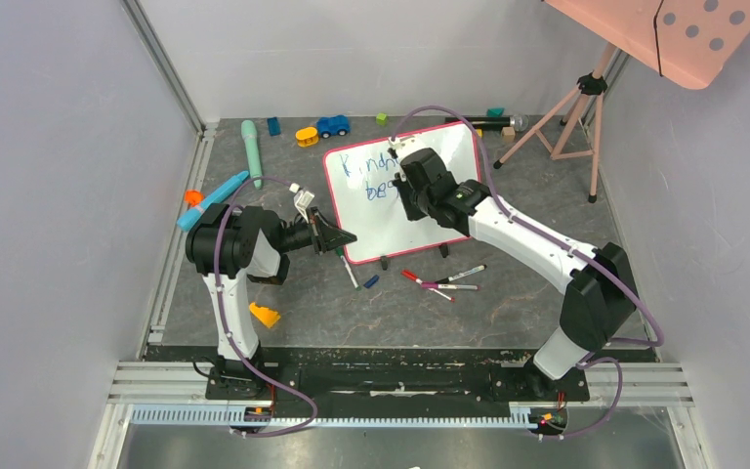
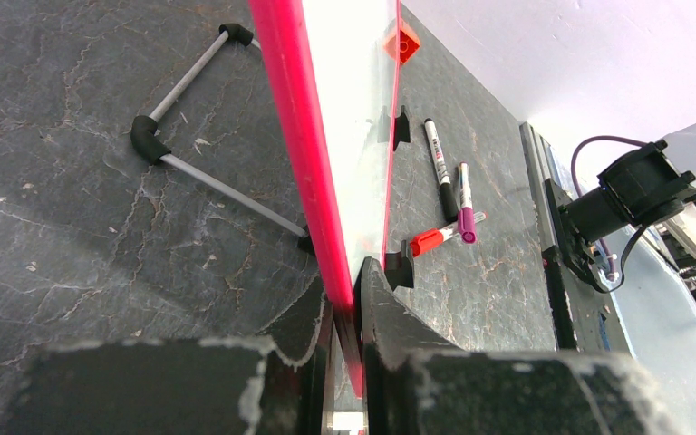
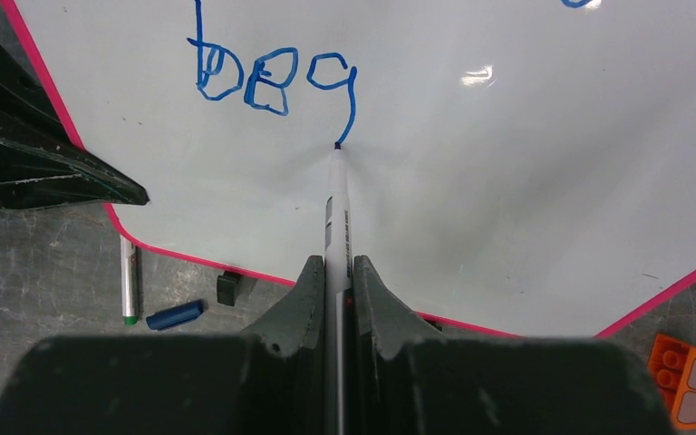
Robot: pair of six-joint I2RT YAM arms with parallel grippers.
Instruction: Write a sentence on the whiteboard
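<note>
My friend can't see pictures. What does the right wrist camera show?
The right gripper pinches a marker whose tip touches the whiteboard at the tail of the g in blue letters spelling "beg". Below the board's pink edge, a blue cap and an orange block lie on the dark table.

Arms identical: left arm [image 1: 229, 313] at 8 o'clock, right arm [image 1: 527, 239] at 4 o'clock, both with white link shells, black joint housings and black bases. Purple cable [image 1: 439, 107] runs each arm base to wrist in loose loops. Left end effector [image 2: 349, 281] and right end effector [image 3: 333, 272]: matte black wedge fingers [image 3: 294, 308], edges chipped pale grey.
</note>
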